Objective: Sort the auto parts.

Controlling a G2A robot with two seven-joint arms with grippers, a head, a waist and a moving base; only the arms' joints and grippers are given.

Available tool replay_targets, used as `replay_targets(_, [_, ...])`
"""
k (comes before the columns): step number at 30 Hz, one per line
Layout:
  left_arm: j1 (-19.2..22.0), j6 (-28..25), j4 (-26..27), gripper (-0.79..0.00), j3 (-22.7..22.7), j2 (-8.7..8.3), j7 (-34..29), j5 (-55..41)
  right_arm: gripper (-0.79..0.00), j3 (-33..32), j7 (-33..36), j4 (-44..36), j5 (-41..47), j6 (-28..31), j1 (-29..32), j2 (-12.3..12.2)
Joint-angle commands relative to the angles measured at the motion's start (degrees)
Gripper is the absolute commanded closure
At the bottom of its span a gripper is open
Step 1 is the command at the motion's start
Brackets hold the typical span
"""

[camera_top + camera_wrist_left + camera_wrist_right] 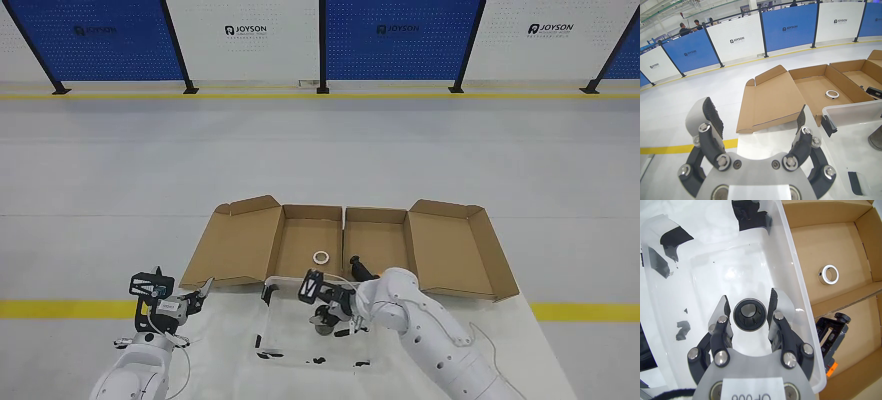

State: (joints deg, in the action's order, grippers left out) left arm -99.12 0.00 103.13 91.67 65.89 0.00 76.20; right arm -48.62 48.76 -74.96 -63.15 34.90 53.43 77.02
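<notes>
The left gripper hangs over the left edge of the white table, its fingers spread wide with nothing between them. Straight ahead of the fingertips lies the folded-out flap of the left cardboard box. Farther on, past the finger nearer the bin, a silver ring lies flat on that box's floor. Just beside that same finger begins the corner of the clear plastic bin, with a black strip stuck on its wall. The right gripper is down inside the bin, jaws open and straddling the bearing, a short metal cylinder with a black bore standing upright on the bin floor. One pad sits so close to the bearing's side that contact cannot be told, while a thin gap shows at the other, so the part is not clamped. Beyond the fingertips, black scraps cling to the bin's far walls. Outward of one finger, past the bin's rim, the ring lies in the left box, and the right cardboard box next to it holds a black bracket with an orange end.
</notes>
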Motion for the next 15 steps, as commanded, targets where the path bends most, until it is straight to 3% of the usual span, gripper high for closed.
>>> replay_targets(1, [0.0, 0.0, 0.0, -0.785, 0.0, 0.0, 0.0, 0.0, -0.419, -0.76, -0.05, 0.0, 0.67, 0.33, 0.18, -0.26])
replay_targets(7, [0.0, 0.0, 0.0, -0.785, 0.0, 0.0, 0.0, 0.0, -0.388, -2.9, -1.48, -0.97, 2.65, 1.27, 1.37, -1.03])
replay_targets(15, [0.0, 0.0, 0.0, -0.785, 0.0, 0.0, 0.0, 0.0, -0.376, -4.12, 1.24, -1.96, 3.9, -1.64, 2.02, -1.6])
